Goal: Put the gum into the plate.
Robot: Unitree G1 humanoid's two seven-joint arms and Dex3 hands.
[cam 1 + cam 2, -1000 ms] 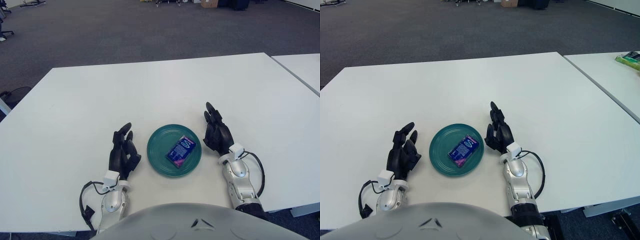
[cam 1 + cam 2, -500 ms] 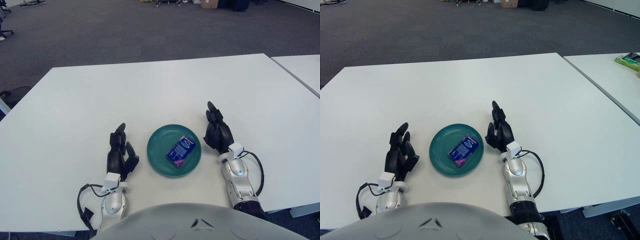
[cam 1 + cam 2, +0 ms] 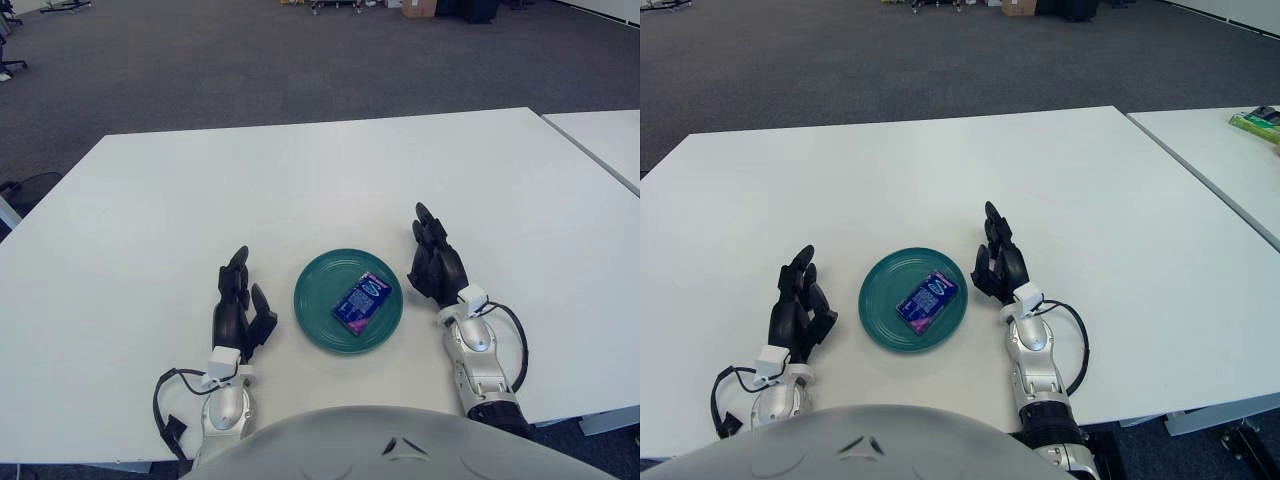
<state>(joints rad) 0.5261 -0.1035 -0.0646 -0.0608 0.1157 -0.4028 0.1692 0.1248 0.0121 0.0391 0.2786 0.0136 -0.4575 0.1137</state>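
A blue and purple gum pack lies flat inside the round teal plate near the table's front edge. My left hand rests on the table just left of the plate, fingers relaxed and holding nothing. My right hand rests just right of the plate, fingers extended and holding nothing. Neither hand touches the plate or the gum.
The white table stretches far ahead of the plate. A second white table stands to the right across a narrow gap, with a green item on it. Grey carpet lies beyond.
My left hand has stayed beside the plate, its fingers opening a little wider. The right hand, gum and plate have stayed put.
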